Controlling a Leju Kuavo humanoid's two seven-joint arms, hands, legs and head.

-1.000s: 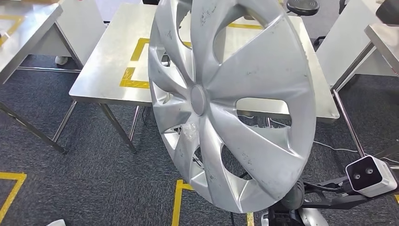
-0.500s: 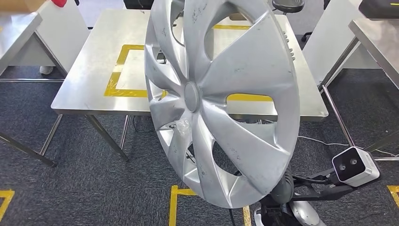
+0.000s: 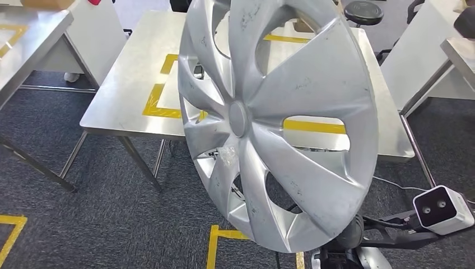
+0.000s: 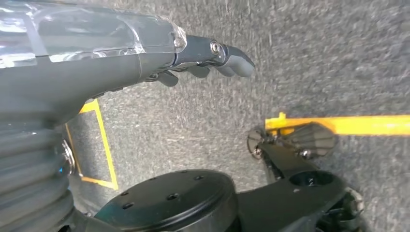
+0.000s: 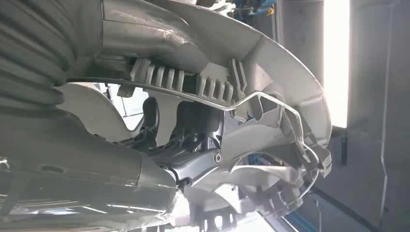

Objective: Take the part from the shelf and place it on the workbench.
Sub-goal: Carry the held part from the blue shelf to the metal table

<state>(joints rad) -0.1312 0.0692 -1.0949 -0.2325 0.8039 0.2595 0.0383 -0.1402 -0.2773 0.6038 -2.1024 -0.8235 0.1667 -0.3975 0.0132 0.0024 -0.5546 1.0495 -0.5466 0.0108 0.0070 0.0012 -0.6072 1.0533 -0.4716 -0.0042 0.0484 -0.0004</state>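
Observation:
A large silver hubcap (image 3: 269, 123), scuffed, with swept spokes, stands tilted on edge close in front of me in the head view. The right wrist view looks at its ribbed back and wire ring (image 5: 270, 72). My right hand (image 5: 183, 130) grips it there, dark fingers hooked through one of its openings. Behind the hubcap stands the steel workbench (image 3: 129, 84) with a yellow tape rectangle (image 3: 162, 106) on its top. My left hand (image 4: 212, 58) hangs over the grey carpet, fingers nearly straight, holding nothing.
Another steel table (image 3: 28, 39) stands at the far left and a white bench (image 3: 425, 45) at the right. A black stool (image 3: 363, 10) sits behind the workbench. Yellow tape marks (image 3: 215, 246) lie on the carpet near my feet.
The whole picture swayed left and back as the camera moved; the workbench now sits slightly lower in view than a second ago. The hubcap stays held in the same pose.

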